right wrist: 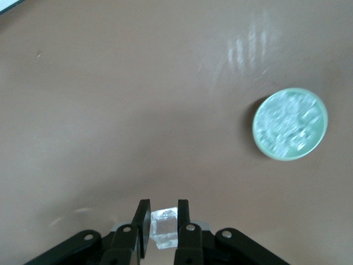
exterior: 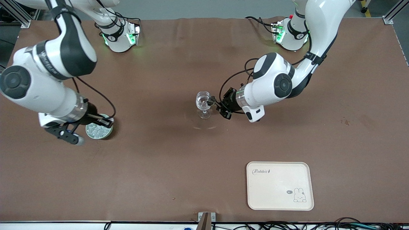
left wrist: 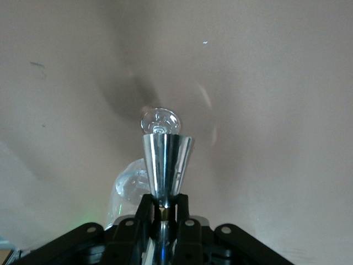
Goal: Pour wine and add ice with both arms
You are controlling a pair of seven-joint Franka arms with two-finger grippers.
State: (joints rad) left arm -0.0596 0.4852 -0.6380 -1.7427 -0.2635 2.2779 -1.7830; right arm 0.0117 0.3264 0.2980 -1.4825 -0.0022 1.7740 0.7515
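Observation:
A clear stemmed glass [exterior: 203, 103] stands mid-table. My left gripper [exterior: 218, 105] is beside its cup, shut on a shiny metal cone-shaped cup [left wrist: 165, 163] that reaches over the glass's rim [exterior: 211, 101]. In the left wrist view the gripper [left wrist: 164, 204] clamps the cone's narrow end, and the glass [left wrist: 129, 185] shows below it. A pale green bowl of ice [exterior: 99, 131] sits toward the right arm's end. My right gripper [exterior: 76, 139] is over the table beside the bowl, shut on one clear ice cube [right wrist: 164, 227]. The bowl [right wrist: 290, 124] shows apart from the gripper [right wrist: 164, 212].
A cream tray [exterior: 274, 188] with a rabbit print lies near the front camera, toward the left arm's end. The brown table [exterior: 159, 159] carries nothing else between the bowl and the glass.

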